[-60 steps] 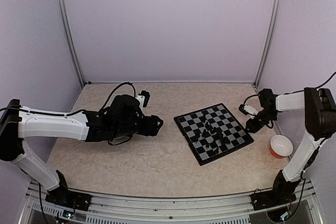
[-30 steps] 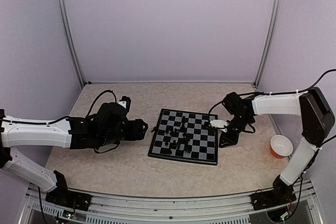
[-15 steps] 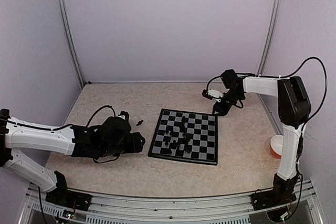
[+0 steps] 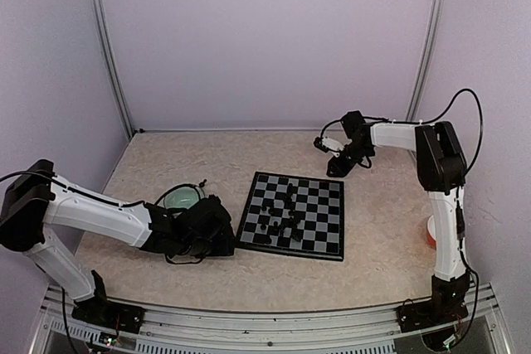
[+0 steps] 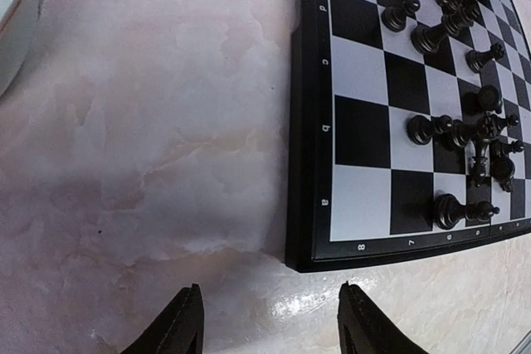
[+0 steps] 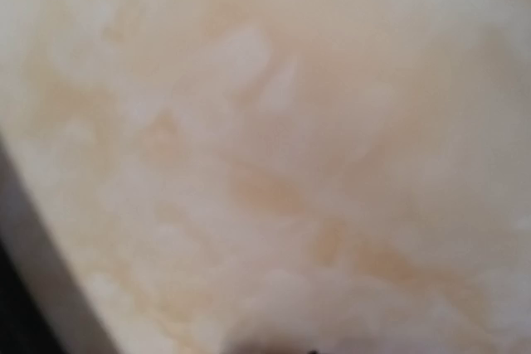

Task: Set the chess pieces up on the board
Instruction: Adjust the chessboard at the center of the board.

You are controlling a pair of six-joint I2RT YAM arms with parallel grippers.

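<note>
The board (image 4: 319, 230) lies flat mid-table, with several black chess pieces (image 4: 282, 211) bunched untidily on its middle squares. My left gripper (image 4: 226, 240) sits low on the table just left of the board's near left corner. The left wrist view shows the left gripper (image 5: 272, 321) open with nothing between its fingers (image 5: 187, 325). Just ahead of them is the board's corner (image 5: 305, 261), and the chess pieces (image 5: 465, 130) are scattered further on. My right gripper (image 4: 334, 167) hovers low over bare table just beyond the board's far right corner. Its wrist view is only a blur of tabletop.
A pale green bowl (image 4: 182, 197) stands just behind the left gripper, and its rim (image 5: 12, 31) shows at the top left of the left wrist view. An orange bowl (image 4: 429, 234) peeks out behind the right arm's upright link at the right edge.
The left arm has swung nearer and toward the board's near left corner, uncovering the green bowl, and its jaws have narrowed. The right gripper has drifted slightly left. The board has shifted left and turned squarer.
</note>
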